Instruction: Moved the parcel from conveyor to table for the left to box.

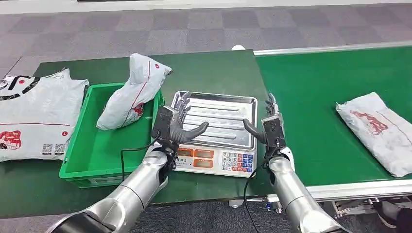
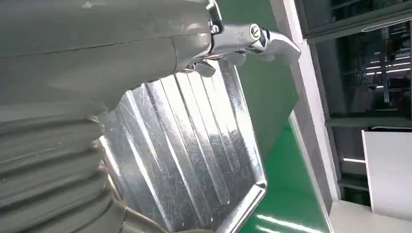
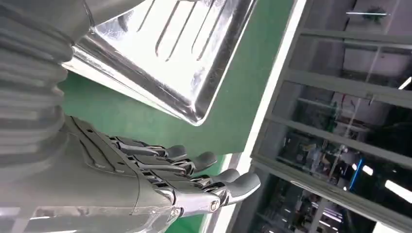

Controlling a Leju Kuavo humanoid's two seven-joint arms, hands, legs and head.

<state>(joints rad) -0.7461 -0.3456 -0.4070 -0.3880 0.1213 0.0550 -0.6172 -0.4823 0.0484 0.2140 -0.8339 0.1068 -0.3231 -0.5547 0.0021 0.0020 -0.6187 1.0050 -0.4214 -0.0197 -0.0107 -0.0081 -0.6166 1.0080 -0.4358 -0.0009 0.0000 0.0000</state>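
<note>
Parcel alone on conveyor, scale between empty left hand and right hand, fingers spread.

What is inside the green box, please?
One grey parcel leans in the green box, its top above the far rim. The floor around it looks bare; what is beneath the parcel is covered.

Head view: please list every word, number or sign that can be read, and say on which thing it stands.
No text reads clearly.
Scale: two orange displays and a keypad, figures too small to read.
Flat grey parcel left of the crate: red logos and black code squares, unreadable.
Parcel in the green crate: red marks, blurred.
Parcel on the conveyor: red print, blurred.
</note>
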